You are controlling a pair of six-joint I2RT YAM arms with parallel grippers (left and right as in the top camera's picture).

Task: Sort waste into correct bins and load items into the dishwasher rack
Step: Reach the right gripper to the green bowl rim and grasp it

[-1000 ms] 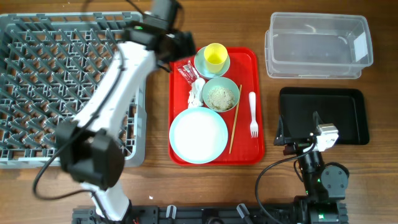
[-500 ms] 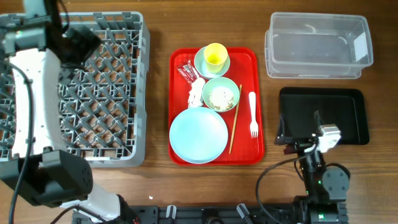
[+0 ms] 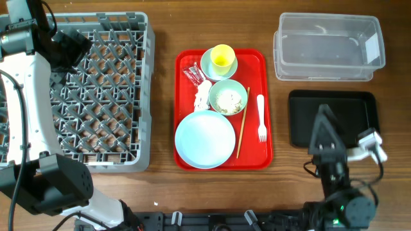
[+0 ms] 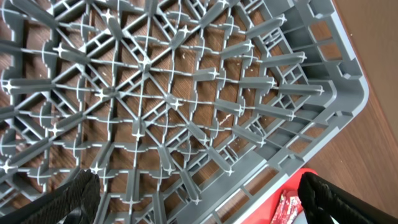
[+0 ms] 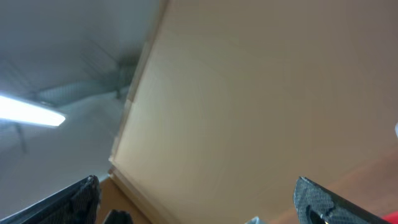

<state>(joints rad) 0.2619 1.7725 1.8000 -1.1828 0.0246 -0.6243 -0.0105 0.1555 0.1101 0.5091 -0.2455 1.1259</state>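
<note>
Lying at the left edge of the red tray (image 3: 253, 157), the wrapper (image 3: 192, 74) and tissue (image 3: 203, 96) are seen just beside a bowl (image 3: 227, 98) of rice scraps. The white label (image 3: 370, 46) on the tub (image 3: 321, 48) cannot be read. The fork (image 3: 261, 119) and stick (image 3: 241, 131) are laid lengthwise front to back, tines toward the robot. The left gripper (image 4: 205, 202) is held spread over the rack (image 3: 109, 96). The right gripper (image 5: 199, 202), likewise spread, is held over the black tray (image 3: 363, 109).

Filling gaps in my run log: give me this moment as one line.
left gripper: open, over dishwasher rack | right gripper: open, aimed upward | red tray: fully loaded
</note>
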